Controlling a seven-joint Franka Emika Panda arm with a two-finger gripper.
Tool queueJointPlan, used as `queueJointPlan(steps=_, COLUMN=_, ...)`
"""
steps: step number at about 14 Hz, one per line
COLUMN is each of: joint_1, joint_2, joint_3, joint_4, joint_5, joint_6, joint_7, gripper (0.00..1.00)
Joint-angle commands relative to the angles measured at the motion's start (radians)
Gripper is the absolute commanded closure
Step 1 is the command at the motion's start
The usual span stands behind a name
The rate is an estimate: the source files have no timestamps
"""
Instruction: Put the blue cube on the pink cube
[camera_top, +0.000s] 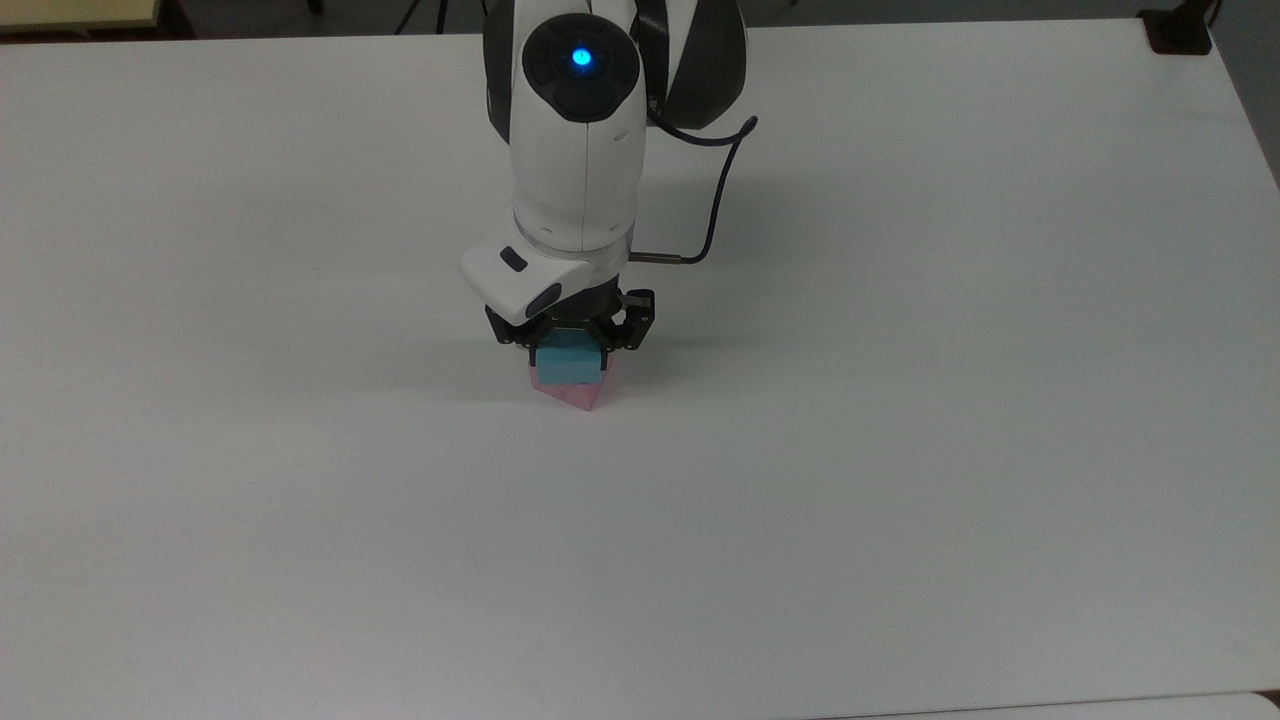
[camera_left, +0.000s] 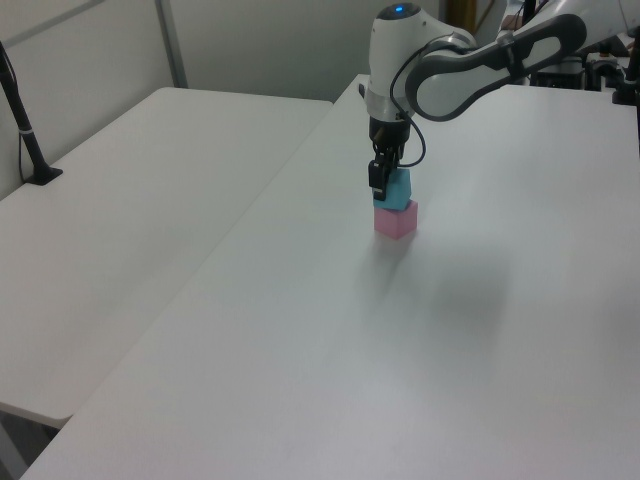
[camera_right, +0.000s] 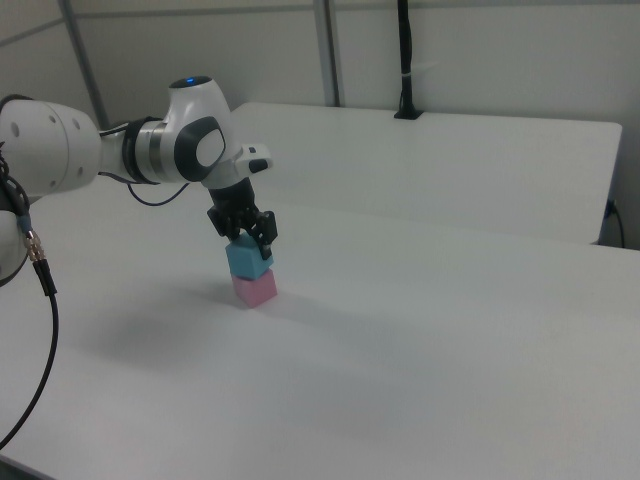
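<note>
A white table (camera_top: 900, 500) bears the pink cube (camera_right: 256, 290).

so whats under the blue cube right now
The pink cube sits directly under the blue cube, which the gripper holds. The pink cube's top face is covered, so whether the two touch cannot be told.

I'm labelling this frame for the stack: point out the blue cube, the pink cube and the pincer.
blue cube (camera_right: 247, 260): right view, its front face.
pink cube (camera_right: 256, 290): right view, its front face.
pincer (camera_top: 572, 338): top view, midway between its fingertips, clamped on the blue cube.
</note>
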Motion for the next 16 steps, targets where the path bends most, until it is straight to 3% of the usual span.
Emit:
queueJointPlan(steps=1, joint_1=0.006, joint_2=-0.035, joint_3=-0.006, joint_4=-0.026, joint_5=-0.01, joint_6=-0.047, joint_7=0.008, gripper=0.0)
queueJointPlan(steps=5, joint_1=0.005, joint_2=-0.133, joint_3=-0.008, joint_4=-0.024, joint_5=-0.009, joint_6=-0.154, joint_7=-0.035, gripper=0.0)
queueJointPlan(steps=12, joint_1=-0.034, joint_2=-0.377, joint_3=-0.012, joint_4=-0.028, joint_5=-0.01, joint_6=-0.483, joint_7=-0.064, gripper=0.0)
queueJointPlan(steps=16, joint_1=-0.041, joint_2=-0.388, joint_3=-0.011, joint_4=-0.028, joint_5=-0.009, joint_6=-0.504, joint_7=-0.063, gripper=0.0)
